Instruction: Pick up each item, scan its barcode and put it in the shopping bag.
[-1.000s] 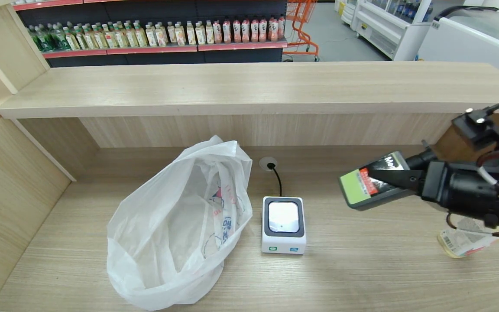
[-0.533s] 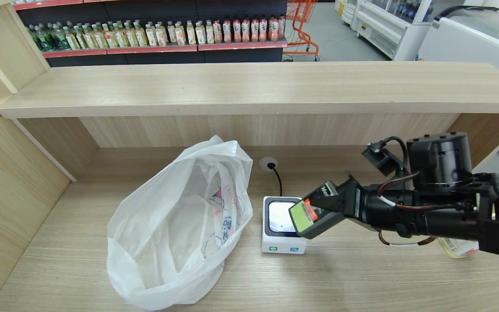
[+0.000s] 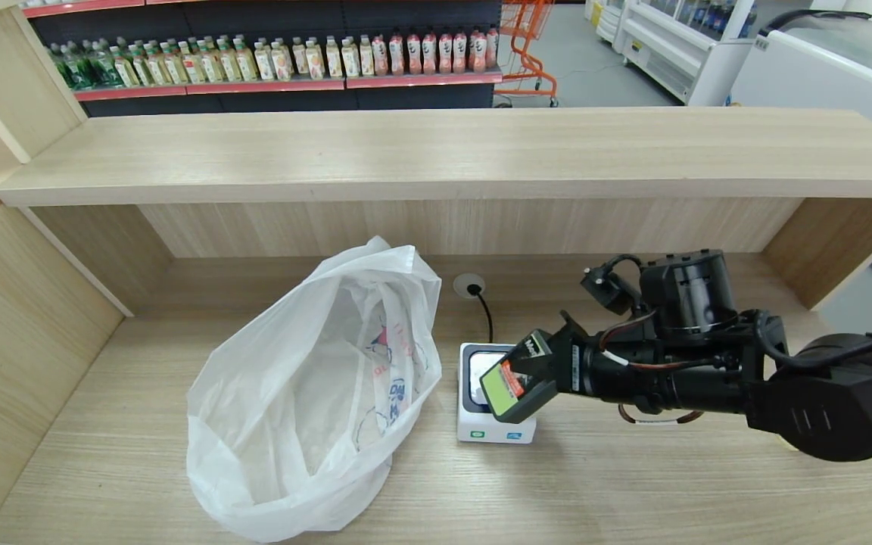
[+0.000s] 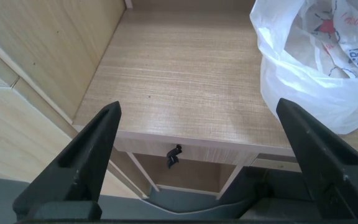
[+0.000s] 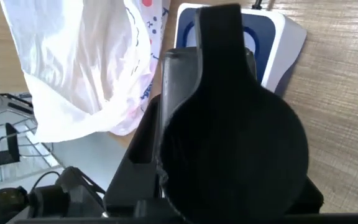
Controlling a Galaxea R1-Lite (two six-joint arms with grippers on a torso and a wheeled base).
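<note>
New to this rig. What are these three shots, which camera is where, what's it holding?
It is a two-armed robot at a shop checkout. The wide picture comes from its head, looking down at a light wooden counter. The other two come from cameras on its wrists. On the counter stand an open white plastic shopping bag and a small white barcode scanner with a dark window. The right gripper is shut on a dark flat box with a green end, held above the scanner. The left gripper, fingers apart and empty, hangs by the counter's near edge.
</note>
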